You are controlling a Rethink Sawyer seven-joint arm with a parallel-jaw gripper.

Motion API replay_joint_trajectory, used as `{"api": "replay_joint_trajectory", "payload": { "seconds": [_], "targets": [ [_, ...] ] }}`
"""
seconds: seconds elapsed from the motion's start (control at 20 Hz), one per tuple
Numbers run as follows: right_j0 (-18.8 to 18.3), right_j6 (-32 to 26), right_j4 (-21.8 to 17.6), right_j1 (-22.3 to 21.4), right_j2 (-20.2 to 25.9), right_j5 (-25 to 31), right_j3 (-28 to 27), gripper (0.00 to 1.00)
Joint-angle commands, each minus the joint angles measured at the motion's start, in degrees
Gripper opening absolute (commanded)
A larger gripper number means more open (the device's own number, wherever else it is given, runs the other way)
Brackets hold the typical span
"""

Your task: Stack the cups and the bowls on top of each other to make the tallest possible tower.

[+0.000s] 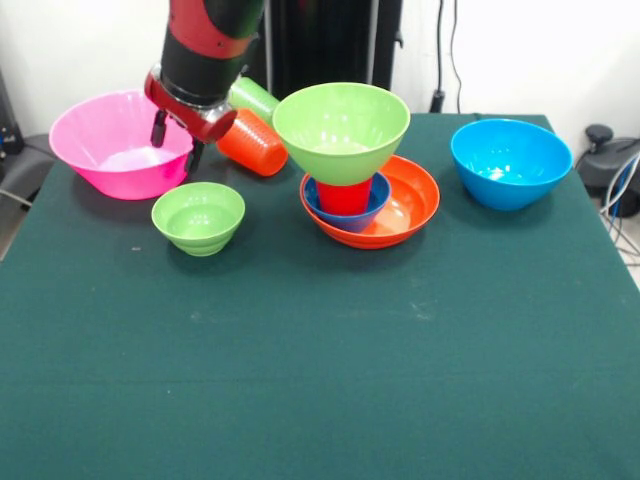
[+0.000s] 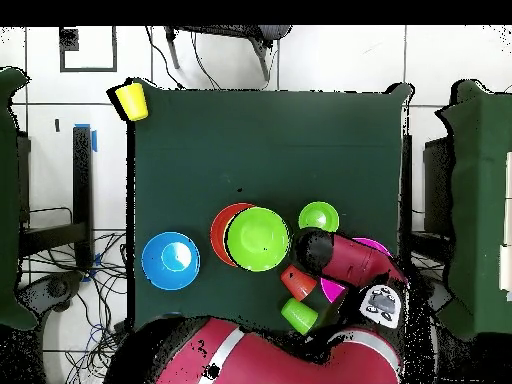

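A robotics lab. A green-clothed surface (image 1: 320,380) stands on a white tiled floor (image 2: 330,55), with loose cables (image 2: 95,310) trailing beside it and black equipment stands (image 2: 60,215) around.

Cup (image 1: 344,197) in bowl (image 1: 346,211), perhaps propping another bowl (image 1: 341,130).

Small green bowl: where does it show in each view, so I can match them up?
Front view: small green bowl left of centre, in front of the pink bowl.
Overhead view: small green bowl right of centre, beside the tower.
Shared landmark: the large green bowl topping the tower.
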Motion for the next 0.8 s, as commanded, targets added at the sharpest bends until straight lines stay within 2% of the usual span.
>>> {"api": "replay_joint_trajectory", "payload": {
  "seconds": [0.05, 0.35, 0.65, 0.8],
  "targets": [
    [-1.63, 8.24, 0.93, 6.65, 8.71, -6.97, -0.66, 1.0],
    [-1.56, 8.31, 1.07, 7.81, 8.61, -9.03, -0.23, 1.0],
    [0.19, 6.43, 0.74, 8.96, 6.37, -4.47, -2.35, 1.0],
    [1.3, 6.4, 0.59, 9.6, 5.07, -4.0, -3.12, 1.0]
  ]
}}
